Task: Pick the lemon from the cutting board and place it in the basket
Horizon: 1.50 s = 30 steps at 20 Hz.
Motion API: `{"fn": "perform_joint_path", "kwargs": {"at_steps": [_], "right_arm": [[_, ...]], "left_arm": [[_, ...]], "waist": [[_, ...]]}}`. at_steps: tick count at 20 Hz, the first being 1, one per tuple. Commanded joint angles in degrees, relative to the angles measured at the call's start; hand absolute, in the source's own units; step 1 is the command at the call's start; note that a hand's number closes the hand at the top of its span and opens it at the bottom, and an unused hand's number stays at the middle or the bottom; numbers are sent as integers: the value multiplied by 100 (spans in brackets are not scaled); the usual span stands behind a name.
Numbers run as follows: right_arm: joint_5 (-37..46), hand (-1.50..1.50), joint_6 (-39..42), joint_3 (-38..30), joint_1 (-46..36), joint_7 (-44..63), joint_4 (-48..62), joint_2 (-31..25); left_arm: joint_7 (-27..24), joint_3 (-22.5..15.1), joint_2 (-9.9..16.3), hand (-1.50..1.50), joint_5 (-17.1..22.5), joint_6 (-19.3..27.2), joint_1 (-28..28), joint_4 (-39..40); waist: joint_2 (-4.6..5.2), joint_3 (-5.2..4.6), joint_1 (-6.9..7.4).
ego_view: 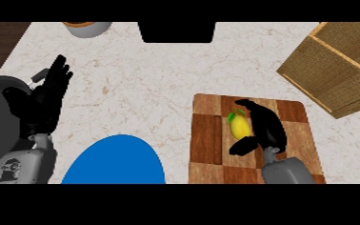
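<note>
A yellow lemon (240, 127) with a green leaf lies on the chequered wooden cutting board (207, 138) at the lower right. My right hand (268, 126) is right beside it, fingers curving along the lemon's right side and thumb tucked under its near end, partly curled round it. The woven basket (327, 66) stands at the right edge, beyond the board. At the left edge my left hand (49, 95) rests open, fingers pointing up.
A blue plate (116, 162) lies at the lower middle-left. A grey bowl with an orange rim (88, 27) sits at the top left. A black object (177, 31) stands at the top centre. The marble counter (141, 76) spreads between them.
</note>
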Motion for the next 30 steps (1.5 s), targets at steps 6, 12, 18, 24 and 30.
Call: {"fn": "perform_joint_path", "kwargs": {"at_steps": [6,12,18,24,30], "right_arm": [[87,150,-181,209,157,-650,736,155],[15,150,-314,85,145,-644,674,342],[-804,150,-1286,331,-716,-44,1736,528],[-1767,150,-2784,585,-641,-513,1341,530],[-2561,150,-4219,1032,-1170,-1146,1002,544]], "left_arm": [[-215,28,-8,0,-97,-13,84,150],[-28,126,124,0,56,-196,9,81],[-124,-66,-46,0,-18,-169,-285,277],[-15,-113,-165,0,-105,13,-429,260],[-272,64,42,0,29,-239,-157,388]], "waist": [[68,59,21],[64,59,24],[167,76,286],[128,88,242],[81,66,175]]}}
